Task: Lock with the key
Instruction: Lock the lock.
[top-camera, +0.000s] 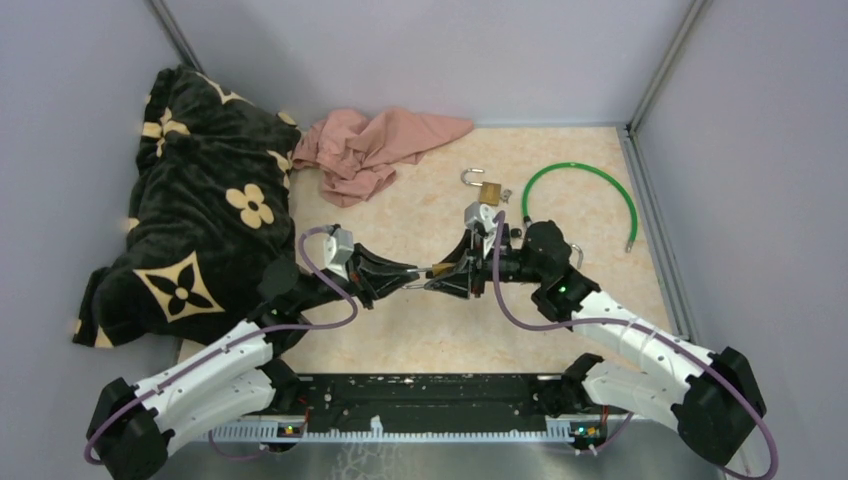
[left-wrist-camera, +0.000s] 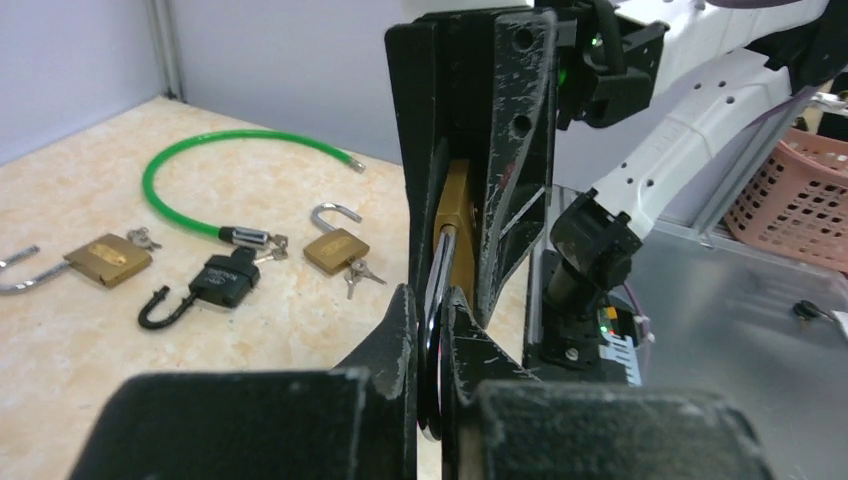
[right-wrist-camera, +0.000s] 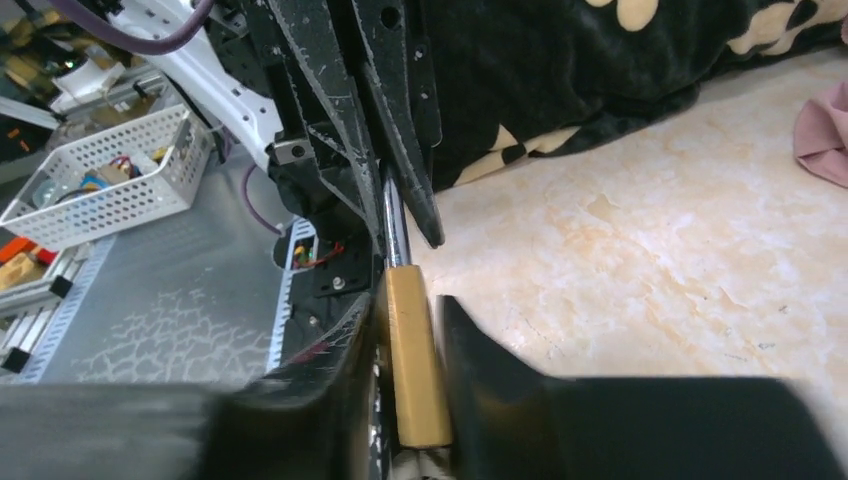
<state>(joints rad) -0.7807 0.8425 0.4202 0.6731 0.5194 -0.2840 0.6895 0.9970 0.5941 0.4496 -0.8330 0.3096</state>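
Both grippers meet above the middle of the table. My right gripper (top-camera: 438, 280) (right-wrist-camera: 405, 305) is opening around the flat sides of a brass padlock (right-wrist-camera: 412, 370) (left-wrist-camera: 458, 220), which I see edge-on. A chrome shackle (right-wrist-camera: 395, 235) (left-wrist-camera: 437, 290) runs out of the lock's end into my left gripper (top-camera: 415, 272) (left-wrist-camera: 430, 300), which is shut on it. The key is hidden; only something pale shows under the brass body at the bottom edge of the right wrist view.
On the table behind lie a green cable lock (top-camera: 590, 190) (left-wrist-camera: 200, 160), a black padlock (left-wrist-camera: 225, 280), a brass padlock with keys (left-wrist-camera: 337, 250) (top-camera: 488, 190) and another brass padlock (left-wrist-camera: 108, 258). A dark flowered blanket (top-camera: 200, 220) and pink cloth (top-camera: 375, 145) fill the far left.
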